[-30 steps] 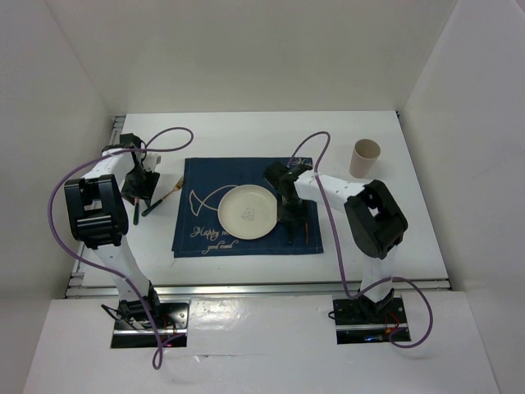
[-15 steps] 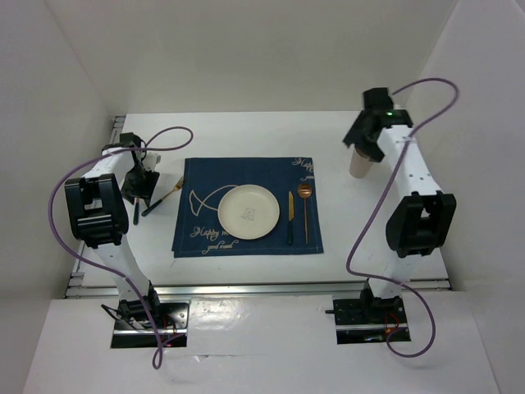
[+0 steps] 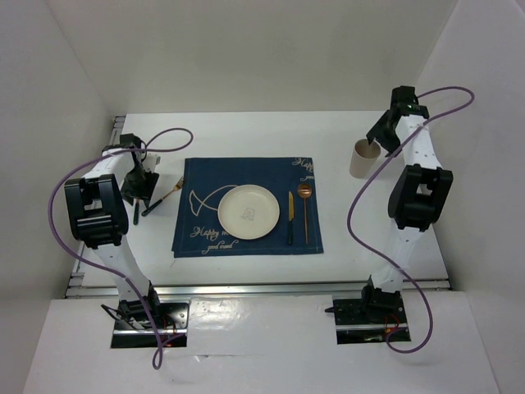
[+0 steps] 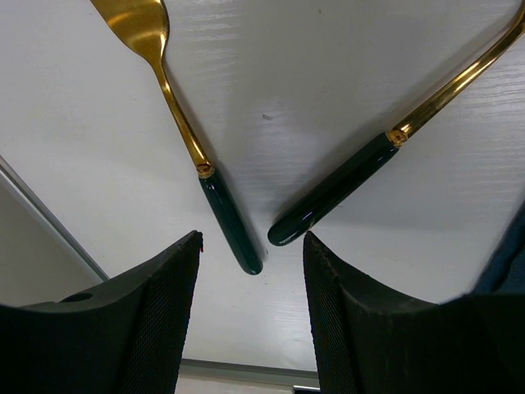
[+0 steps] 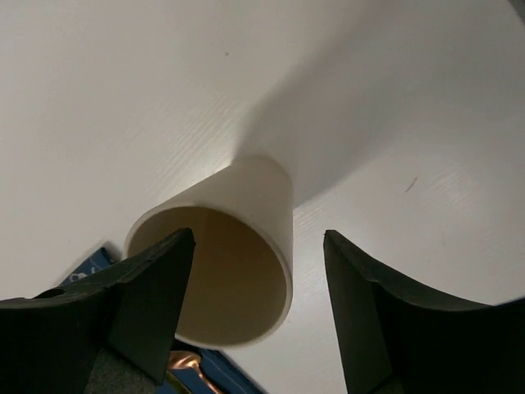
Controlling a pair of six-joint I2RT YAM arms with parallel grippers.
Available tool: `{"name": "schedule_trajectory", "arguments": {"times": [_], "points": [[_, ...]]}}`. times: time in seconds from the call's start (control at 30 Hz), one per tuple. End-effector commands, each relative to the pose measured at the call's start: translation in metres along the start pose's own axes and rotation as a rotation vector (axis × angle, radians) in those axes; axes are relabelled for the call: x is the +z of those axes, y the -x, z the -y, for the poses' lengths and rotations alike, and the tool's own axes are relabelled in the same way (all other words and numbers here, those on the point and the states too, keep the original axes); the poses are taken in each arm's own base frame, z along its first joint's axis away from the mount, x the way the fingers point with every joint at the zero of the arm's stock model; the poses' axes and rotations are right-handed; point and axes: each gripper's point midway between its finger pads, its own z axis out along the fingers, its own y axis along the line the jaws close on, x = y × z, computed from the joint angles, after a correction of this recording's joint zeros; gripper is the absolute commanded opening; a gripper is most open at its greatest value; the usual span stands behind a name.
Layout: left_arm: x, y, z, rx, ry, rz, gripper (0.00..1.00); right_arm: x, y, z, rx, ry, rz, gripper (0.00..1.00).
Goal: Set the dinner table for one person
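The dinner table [image 3: 246,131] is a white tabletop carrying a navy placemat [image 3: 205,238]. On the mat lie a cream plate [image 3: 248,212], then to its right a knife [image 3: 289,217] and a copper spoon [image 3: 305,209]. A beige cup [image 3: 362,158] stands upright at the back right. My right gripper [image 3: 379,139] is open just above it; in the right wrist view the left finger is over the cup's mouth and the right finger is outside it. My left gripper [image 3: 141,185] hovers open [image 4: 253,242] over two gold, green-handled utensils [image 4: 225,222] [image 4: 353,180] left of the mat.
The aluminium rail [image 3: 115,131] runs along the table's left edge, close to the left gripper. White walls enclose the table on three sides. The right arm's purple cable [image 3: 361,205] loops over the table's right side.
My right arm has swung from over the knife and spoon on the mat to the cup at the back right. The knife and spoon now lie uncovered. The left arm has not moved.
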Motion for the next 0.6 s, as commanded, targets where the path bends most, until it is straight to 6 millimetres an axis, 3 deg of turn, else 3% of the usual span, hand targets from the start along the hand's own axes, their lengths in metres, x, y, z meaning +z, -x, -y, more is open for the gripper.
{"name": "schedule_trajectory", "arguments": {"times": [0.0,0.07,0.17,0.2,0.23,0.3,0.33,0.47,0.5,0.57], "points": [[-0.012,0.002,-0.003,-0.015,0.026,0.031,0.60,0.002,0.005,-0.007,-0.026,0.017,0.012,0.71],[-0.012,0.002,-0.003,-0.015,0.026,0.031,0.60,0.013,-0.007,-0.001,-0.031,0.001,-0.014,0.67],[-0.013,0.000,-0.003,-0.014,0.023,0.022,0.60,0.018,-0.015,0.002,-0.034,-0.010,-0.030,0.50],[-0.013,0.000,-0.003,-0.014,0.023,0.022,0.60,0.020,-0.018,0.004,-0.035,-0.015,-0.038,0.40],[-0.013,0.000,-0.003,-0.014,0.023,0.022,0.60,0.022,-0.024,0.005,-0.037,-0.014,-0.057,0.16],[-0.014,0.003,-0.004,-0.015,0.026,0.031,0.60,0.015,-0.017,0.007,-0.047,-0.015,-0.024,0.00],[-0.014,0.003,-0.004,-0.015,0.026,0.031,0.60,0.013,-0.016,0.001,-0.057,-0.015,-0.011,0.00],[-0.012,0.002,-0.005,-0.014,0.032,0.019,0.60,-0.029,-0.012,-0.029,-0.203,0.003,0.086,0.00],[-0.012,0.002,-0.005,-0.014,0.032,0.019,0.60,-0.039,-0.025,-0.050,-0.260,0.031,0.092,0.00],[-0.014,0.005,-0.006,-0.015,0.035,0.029,0.60,-0.058,-0.038,-0.069,-0.328,0.054,0.100,0.00]]}}
